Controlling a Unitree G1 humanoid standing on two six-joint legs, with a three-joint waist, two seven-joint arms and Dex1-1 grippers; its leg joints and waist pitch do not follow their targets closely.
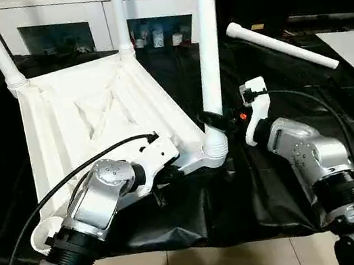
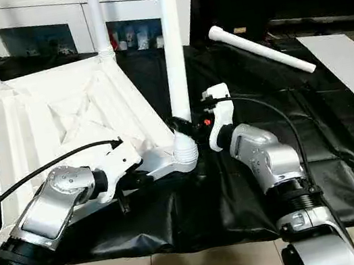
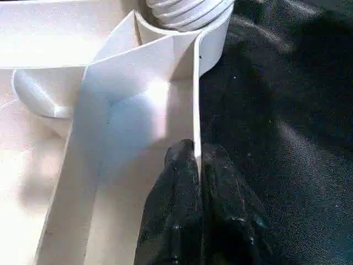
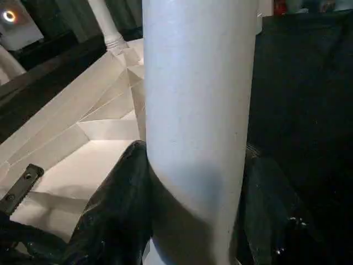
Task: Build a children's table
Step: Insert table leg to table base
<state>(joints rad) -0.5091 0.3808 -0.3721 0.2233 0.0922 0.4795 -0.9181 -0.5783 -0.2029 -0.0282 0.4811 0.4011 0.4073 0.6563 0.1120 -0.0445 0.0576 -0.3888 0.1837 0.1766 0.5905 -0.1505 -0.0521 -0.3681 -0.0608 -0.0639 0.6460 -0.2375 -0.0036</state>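
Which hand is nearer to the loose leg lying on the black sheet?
The right hand. It grips the upright leg, with the loose leg lying beyond it. The left hand is farther away, pinching the tabletop's rim.

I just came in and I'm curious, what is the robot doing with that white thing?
It is building a small table. The tabletop lies upside down on a black sheet. The left pincer pinches the tabletop's rim near a corner. The right pincer is closed around the leg standing in that corner. Two more legs already stand at the far corners, and the last leg lies loose on the sheet.
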